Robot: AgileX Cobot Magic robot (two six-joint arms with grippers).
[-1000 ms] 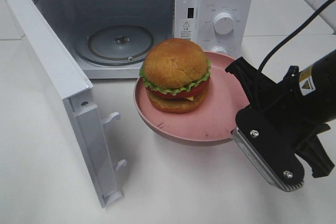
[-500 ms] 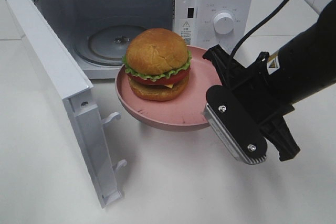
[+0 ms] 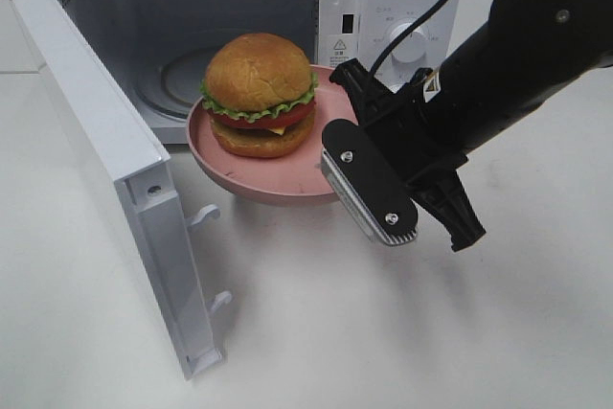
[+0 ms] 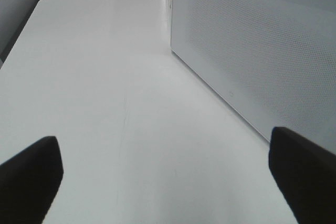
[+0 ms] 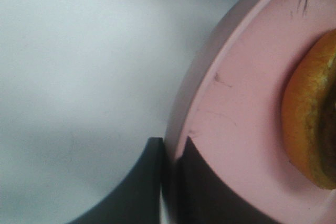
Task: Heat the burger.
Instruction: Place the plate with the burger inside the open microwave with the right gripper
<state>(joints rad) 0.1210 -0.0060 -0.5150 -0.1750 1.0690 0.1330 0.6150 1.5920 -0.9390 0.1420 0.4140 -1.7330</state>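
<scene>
The burger, with a golden bun, green lettuce and a red tomato layer, sits on a round pink plate. The plate hangs above the table right at the open microwave's mouth. My right gripper is shut on the plate's right rim. In the right wrist view its fingertips pinch the pink plate, and the burger's bun shows at the edge. My left gripper is open over bare table beside the microwave's open door, holding nothing.
The microwave door swings out toward the front left. A glass turntable lies inside the cavity. The control knob is on the right panel. White table stretches in front.
My right gripper has carried the plate and burger left and back, from in front of the control panel to the microwave's opening. The left gripper shows no change.
</scene>
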